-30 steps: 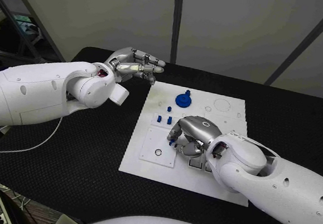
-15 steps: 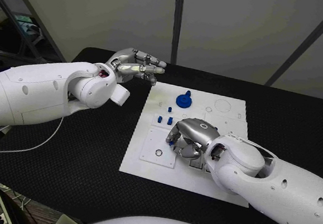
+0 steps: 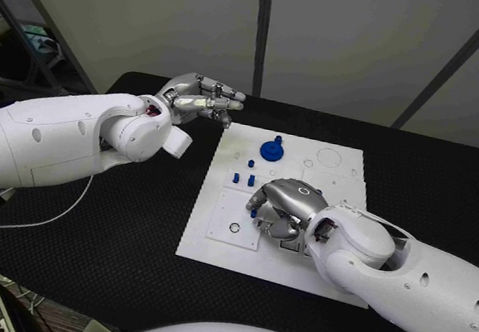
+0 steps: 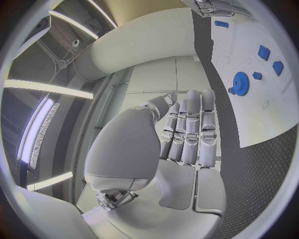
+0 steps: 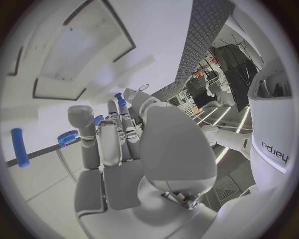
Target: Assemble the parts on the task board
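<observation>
Two white arms reach in over the black table (image 3: 108, 248), with the white task board (image 3: 298, 266) lying flat in the middle of it. The right hand (image 3: 284, 208) is low over the board's centre, fingers curled down toward the plate; in the right wrist view a small blue part (image 5: 119, 99) sits at its fingertips, but whether it is actually pinched or just beside them I cannot tell. The left hand (image 3: 202, 97) hangs above the table just off the board's far left corner, fingers held straight together with nothing in them.

On the board, a blue gear with a knob (image 3: 272, 148) stands toward the far end. Nearer, a few small blue pegs (image 3: 243, 177) stand in a little cluster just left of the right hand. A black ring (image 3: 235, 227) lies on a raised square plate near the board's left edge. In the right wrist view a blue pin (image 5: 19, 147) lies on the white surface, apart from the fingers.
</observation>
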Robot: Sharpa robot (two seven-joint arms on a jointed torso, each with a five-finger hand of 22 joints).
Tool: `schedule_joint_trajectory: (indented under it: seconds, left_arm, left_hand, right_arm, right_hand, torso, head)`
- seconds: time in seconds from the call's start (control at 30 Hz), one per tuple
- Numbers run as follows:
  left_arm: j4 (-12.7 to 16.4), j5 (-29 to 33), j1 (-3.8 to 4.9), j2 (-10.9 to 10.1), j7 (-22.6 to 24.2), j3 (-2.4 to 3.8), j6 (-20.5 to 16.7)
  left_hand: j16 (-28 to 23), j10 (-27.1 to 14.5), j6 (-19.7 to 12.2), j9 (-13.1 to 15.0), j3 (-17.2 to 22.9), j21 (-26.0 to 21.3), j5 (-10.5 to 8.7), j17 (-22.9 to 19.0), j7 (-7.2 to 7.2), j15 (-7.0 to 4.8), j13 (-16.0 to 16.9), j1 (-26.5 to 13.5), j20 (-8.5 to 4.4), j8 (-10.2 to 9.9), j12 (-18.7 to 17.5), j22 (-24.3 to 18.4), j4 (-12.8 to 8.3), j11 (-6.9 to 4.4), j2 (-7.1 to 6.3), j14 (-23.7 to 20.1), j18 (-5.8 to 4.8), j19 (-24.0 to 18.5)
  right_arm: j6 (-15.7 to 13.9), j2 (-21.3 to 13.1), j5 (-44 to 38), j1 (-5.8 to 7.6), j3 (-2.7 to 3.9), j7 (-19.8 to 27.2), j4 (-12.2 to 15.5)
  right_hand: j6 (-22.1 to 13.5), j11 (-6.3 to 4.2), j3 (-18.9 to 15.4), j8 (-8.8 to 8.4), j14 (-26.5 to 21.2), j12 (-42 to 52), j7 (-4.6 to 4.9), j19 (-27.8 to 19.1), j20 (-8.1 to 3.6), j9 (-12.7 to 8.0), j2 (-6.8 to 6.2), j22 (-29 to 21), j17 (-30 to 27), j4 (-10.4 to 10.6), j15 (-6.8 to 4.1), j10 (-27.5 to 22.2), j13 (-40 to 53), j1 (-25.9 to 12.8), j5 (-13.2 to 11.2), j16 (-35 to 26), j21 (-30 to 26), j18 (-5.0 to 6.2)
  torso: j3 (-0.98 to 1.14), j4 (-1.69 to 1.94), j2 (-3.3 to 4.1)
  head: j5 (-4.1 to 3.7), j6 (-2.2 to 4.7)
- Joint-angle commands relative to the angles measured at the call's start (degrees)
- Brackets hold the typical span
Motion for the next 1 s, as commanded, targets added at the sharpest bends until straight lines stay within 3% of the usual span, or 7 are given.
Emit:
schedule_joint_trajectory:
  seconds: [0.03, 0.23, 0.33, 0.53, 0.67, 0.87, 1.0]
  left_arm:
    - [0.14, 0.64, 0.07, 0.08, 0.03, 0.05, 0.66]
    - [0.09, 0.71, 0.06, -0.07, -0.01, 0.04, 0.87]
    - [0.07, 0.72, 0.05, -0.19, -0.06, 0.04, 0.94]
    - [0.14, 0.72, 0.05, -0.37, -0.09, 0.02, 1.11]
    - [0.18, 0.73, 0.05, -0.36, -0.11, 0.01, 1.23]
    - [0.37, 0.73, 0.05, -0.41, -0.15, 0.00, 1.35]
    - [0.48, 0.73, 0.05, -0.45, -0.14, -0.02, 1.36]
  left_hand:
    - [-0.22, -0.46, -0.11, -0.05, 0.22, -0.15, 0.18, -0.10, 0.19, 0.40, -0.06, -0.35, 0.00, -0.39, 0.18, -0.07, -0.11, 0.01, 0.03, -0.18, -0.38, -0.24]
    - [-0.23, -0.53, -0.16, -0.04, 0.27, -0.18, 0.18, -0.12, 0.19, 0.41, -0.06, -0.28, 0.01, -0.38, 0.19, -0.08, -0.20, 0.02, 0.04, -0.20, -0.37, -0.26]
    - [-0.24, -0.55, -0.16, -0.02, 0.34, -0.20, 0.19, -0.13, 0.19, 0.40, -0.04, -0.15, 0.01, -0.34, 0.25, -0.09, -0.31, 0.01, 0.10, -0.23, -0.35, -0.26]
    - [-0.24, -0.51, -0.09, 0.02, 0.40, -0.21, 0.17, -0.16, 0.17, 0.39, 0.00, -0.04, 0.01, -0.24, 0.37, -0.09, -0.45, -0.01, 0.16, -0.25, -0.34, -0.26]
    - [-0.24, -0.49, -0.07, 0.03, 0.41, -0.21, 0.17, -0.16, 0.16, 0.39, 0.01, -0.01, 0.01, -0.21, 0.40, -0.08, -0.49, -0.01, 0.15, -0.26, -0.34, -0.26]
    - [-0.24, -0.48, -0.05, 0.03, 0.40, -0.21, 0.16, -0.16, 0.16, 0.39, 0.02, 0.00, 0.02, -0.19, 0.43, -0.08, -0.51, -0.02, 0.14, -0.26, -0.34, -0.26]
    - [-0.23, -0.43, 0.00, 0.05, 0.38, -0.20, 0.15, -0.17, 0.14, 0.38, 0.03, 0.00, 0.02, -0.13, 0.49, -0.07, -0.57, -0.03, 0.11, -0.26, -0.34, -0.26]
  right_arm:
    - [-2.88, -0.68, -1.83, 0.07, 0.03, -0.12, 1.21]
    - [-4.73, -3.28, -2.64, 0.10, 0.13, -0.37, 4.35]
    - [-5.30, -4.85, -2.67, 0.15, 0.83, -0.51, 5.75]
    - [-5.21, -8.68, -0.27, 0.38, 4.72, -0.93, 7.40]
    - [-3.60, -11.01, 0.74, 1.05, 6.08, -1.38, 6.87]
    - [-0.63, -13.59, 1.30, 1.62, 6.77, -2.42, 5.38]
    - [0.85, -14.29, 1.29, 1.74, 6.90, -2.89, 4.49]
  right_hand:
    - [-0.28, -0.16, -0.42, -0.12, 2.24, 0.30, -0.10, -0.10, 0.07, 0.09, -0.49, -0.07, -0.05, 0.02, 0.34, -0.26, 0.05, -0.06, -0.31, -0.24, -0.13, 0.46]
    - [-0.17, -0.22, -0.69, -0.03, 2.22, 0.49, -0.22, -0.08, 0.08, 0.15, -0.48, -0.13, -0.15, 0.08, 0.32, -0.39, 0.07, -0.17, -0.25, -0.27, -0.19, 0.48]
    - [-0.02, -0.30, -0.86, 0.04, 2.20, 0.72, -0.32, -0.02, 0.07, 0.19, -0.40, -0.11, -0.25, 0.17, 0.28, -0.33, 0.11, -0.27, -0.22, -0.31, -0.19, 0.48]
    - [0.11, -0.49, -1.10, 0.06, 2.20, 1.20, -0.62, 0.28, 0.01, 0.22, -0.22, 0.22, -0.31, 0.32, 0.16, -0.09, 0.16, -0.38, -0.13, -0.30, 0.02, 0.42]
    - [0.22, -0.64, -1.56, 0.07, 2.16, 1.58, -0.82, 0.53, -0.08, 0.24, -0.41, 0.44, -0.51, 0.48, 0.04, 0.01, 0.16, -0.63, -0.14, -0.39, 0.15, 0.36]
    - [0.85, -0.75, -2.17, 0.23, 1.97, 2.01, -1.01, 0.64, -0.25, 0.32, -0.32, 0.24, -1.36, 0.74, -0.09, -0.49, 0.08, -0.61, 0.77, -0.91, -0.01, 0.37]
    - [0.50, -0.85, -2.71, 0.01, 1.93, 2.18, -1.29, 0.63, -0.30, 0.23, -0.60, 0.07, -1.58, 0.81, -0.16, -0.81, 0.06, -0.64, 0.60, -1.03, -0.16, 0.39]
  torso:
    - [-0.01, -0.03, 0.00]
    - [0.02, -0.04, 0.01]
    - [-0.02, -0.12, 0.00]
    - [-0.09, -0.12, -0.01]
    - [-0.08, -0.16, -0.02]
    - [0.03, -0.16, 0.04]
    - [-0.09, -0.04, -0.02]
  head:
    - [-0.03, 0.13]
    - [-0.14, 0.29]
    - [-0.26, 0.51]
    - [-1.36, 1.16]
    - [-1.97, 1.60]
    - [-2.55, 2.06]
    - [-3.00, 2.31]
